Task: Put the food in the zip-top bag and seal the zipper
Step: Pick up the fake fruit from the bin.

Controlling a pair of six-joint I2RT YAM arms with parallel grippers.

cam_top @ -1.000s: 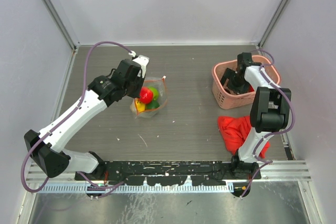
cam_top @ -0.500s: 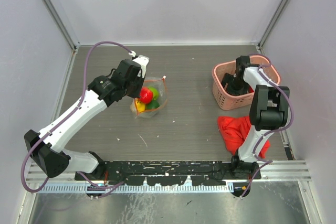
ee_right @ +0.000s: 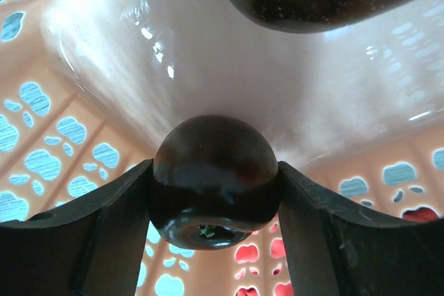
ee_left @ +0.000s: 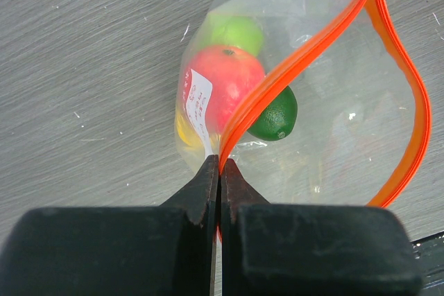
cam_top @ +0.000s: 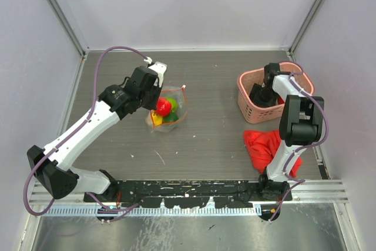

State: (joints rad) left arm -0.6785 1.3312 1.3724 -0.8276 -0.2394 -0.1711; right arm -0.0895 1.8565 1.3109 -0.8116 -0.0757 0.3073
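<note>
Left tool (ee_left: 220, 164) pinching shut on the zipper (ee_left: 305, 53) of the zip-top bag (ee_left: 333, 129), right tool (ee_right: 214, 175) reaching inside pink basket (ee_right: 90, 143), apparently clamping a dark brown fruit (ee_right: 211, 161).

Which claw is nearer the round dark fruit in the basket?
Right: right claw straddles the round dark fruit inside the basket; left claw is across the table, pinching the zipper.

White arm links (cam_top: 76, 136), black joints (cam_top: 299, 123), looping purple cables (cam_top: 120, 47).
</note>
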